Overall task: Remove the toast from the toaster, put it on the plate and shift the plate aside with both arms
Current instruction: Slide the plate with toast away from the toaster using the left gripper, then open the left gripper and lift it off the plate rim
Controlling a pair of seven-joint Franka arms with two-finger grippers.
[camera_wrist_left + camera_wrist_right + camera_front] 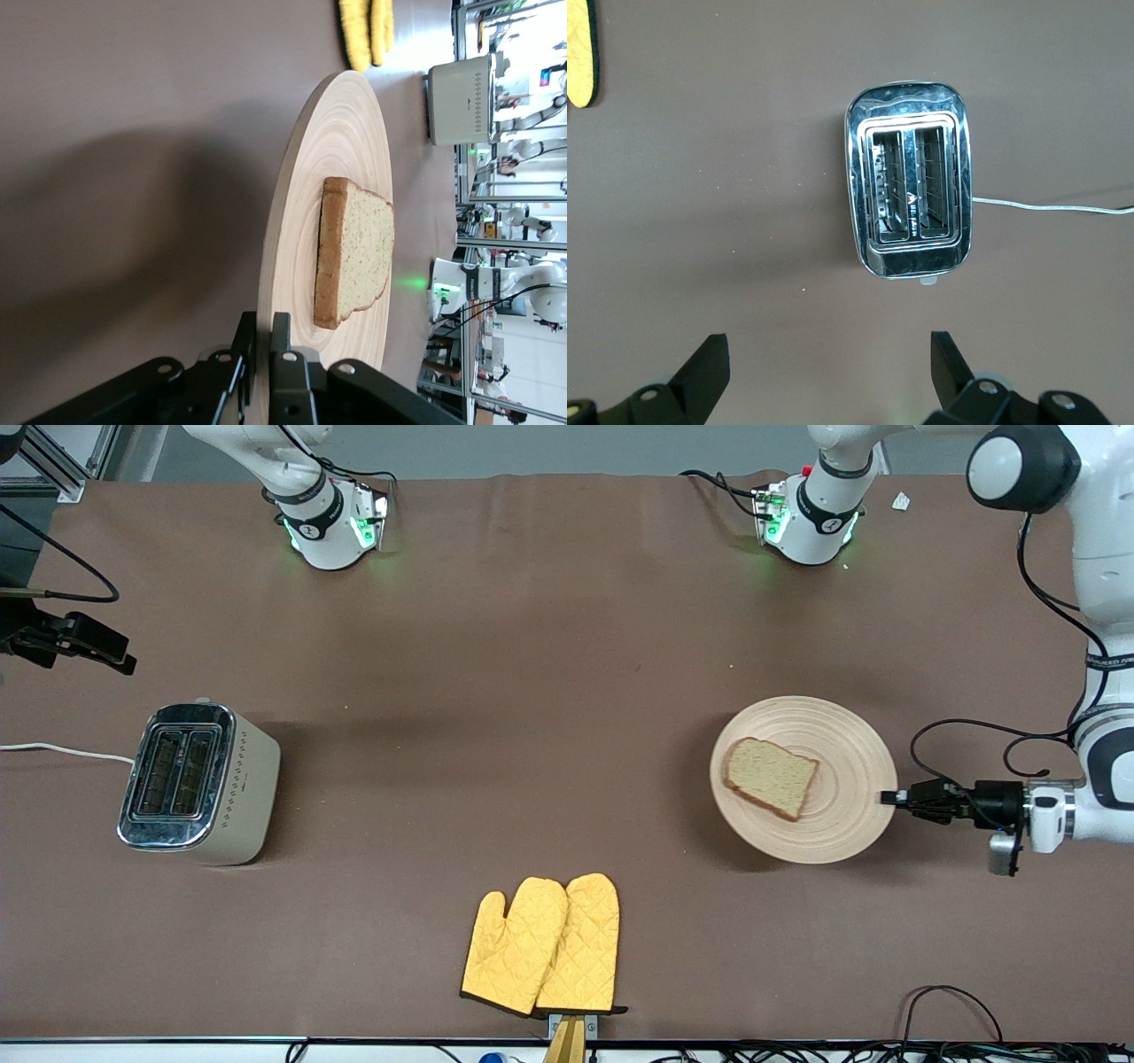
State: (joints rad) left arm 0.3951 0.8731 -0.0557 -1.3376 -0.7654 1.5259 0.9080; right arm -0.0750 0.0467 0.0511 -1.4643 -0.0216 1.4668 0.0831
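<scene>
Two steps look done: your toast [770, 777] lies flat on the plate [842, 824], and both toaster [199, 784] slots show empty in the right wrist view. You are now on the last step, moving the plate aside. Your left gripper [889, 797] pinches the plate's rim at about 3 o'clock, fingers [282, 341] pressed together on the edge. Next, I judge, you need a level drag or lift so the slice does not slide. Your right gripper [828, 354] waits above the table near the toaster, fingers spread, holding nothing. Oven mitts [542, 945] lie at the table's 6 o'clock edge.
</scene>
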